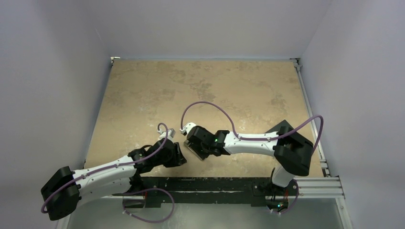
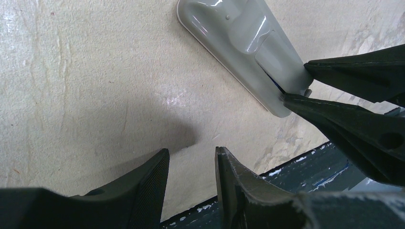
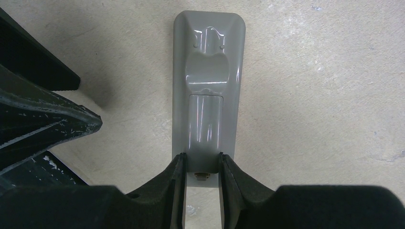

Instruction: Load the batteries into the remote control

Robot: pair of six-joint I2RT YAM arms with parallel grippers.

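Observation:
The remote control (image 3: 208, 71) lies grey underside up on the table, with the flat grey cover piece (image 3: 206, 126) over its battery recess. My right gripper (image 3: 200, 171) is closed on the cover's two sides at the remote's near end. A small brassy end (image 3: 201, 177) shows between the fingers below the cover. In the left wrist view the remote (image 2: 234, 33) shows a dark blue sliver (image 2: 271, 81) along the cover's edge; the batteries are otherwise hidden. My left gripper (image 2: 191, 157) is open and empty, just left of the remote. In the top view only the right (image 1: 193, 147) gripper is over the remote (image 1: 196, 152); the left is beside it.
The table's dark front rail (image 2: 305, 176) runs close to my left gripper and also shows in the top view (image 1: 215, 183). A black flat shape (image 1: 285, 128) lies partly under the right arm. Pale walls stand on three sides of the beige tabletop (image 1: 200, 90).

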